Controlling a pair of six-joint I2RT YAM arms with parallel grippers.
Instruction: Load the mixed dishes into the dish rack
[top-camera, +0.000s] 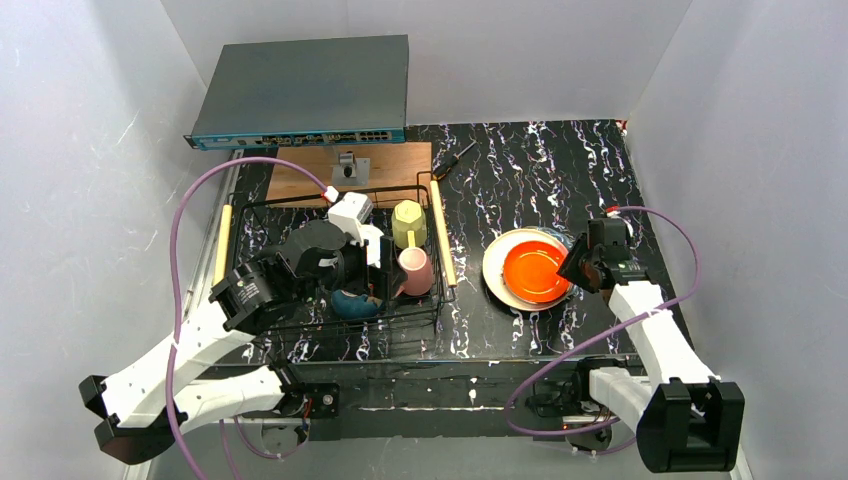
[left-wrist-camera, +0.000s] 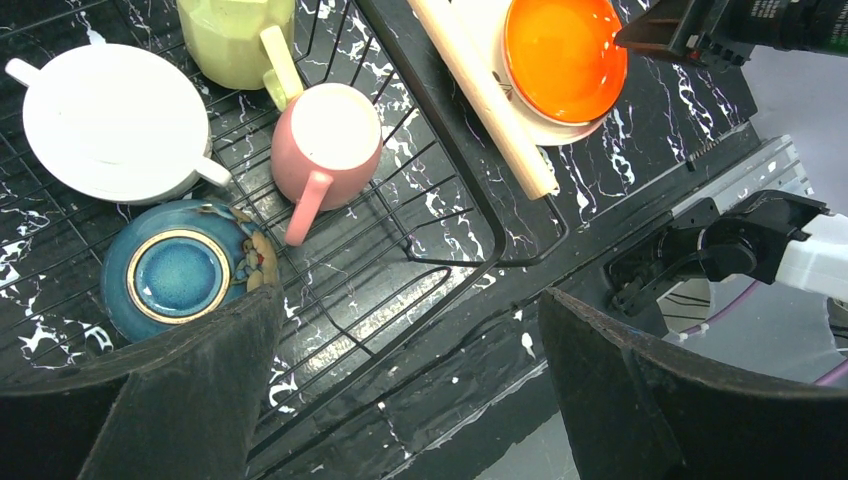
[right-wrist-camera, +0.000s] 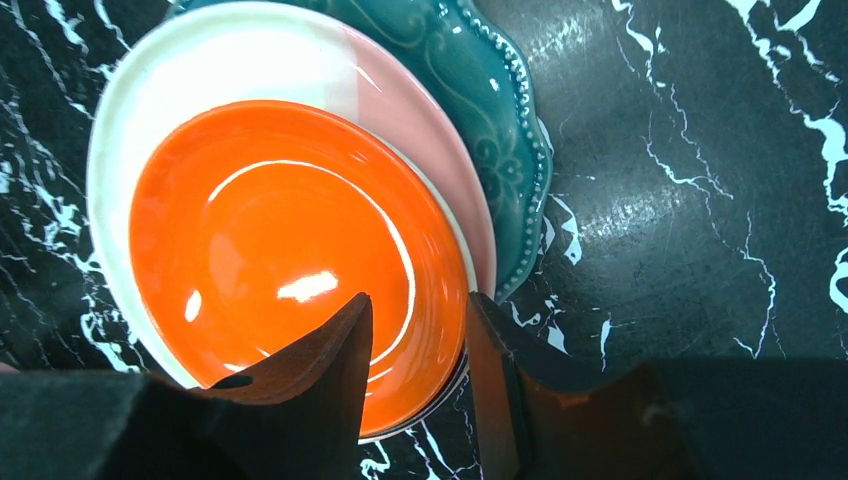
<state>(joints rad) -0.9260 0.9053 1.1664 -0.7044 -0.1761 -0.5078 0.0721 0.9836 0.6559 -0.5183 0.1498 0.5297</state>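
Note:
The dish rack (top-camera: 345, 330) holds a yellow-green mug (top-camera: 408, 222), a pink mug (top-camera: 415, 270), a white cup (left-wrist-camera: 110, 120) and a blue-teal bowl (left-wrist-camera: 180, 272). My left gripper (left-wrist-camera: 408, 300) hangs wide open and empty above the rack's near right corner, its dark body (top-camera: 335, 268) hiding part of the rack. Right of the rack, an orange plate (right-wrist-camera: 270, 240) lies on a cream plate (right-wrist-camera: 230, 60), which lies on a teal plate (right-wrist-camera: 470, 90). My right gripper (right-wrist-camera: 420, 300) straddles the orange plate's right rim, one finger over the plate and one outside it, with a gap left.
The rack's wooden rod handle (left-wrist-camera: 480, 90) lies between the mugs and the plate stack (top-camera: 497, 265). A brown wooden board (top-camera: 300, 180) and a grey flat box (top-camera: 305, 90) sit behind the rack. A black tool (top-camera: 455, 160) lies beside the board. White walls close in the sides.

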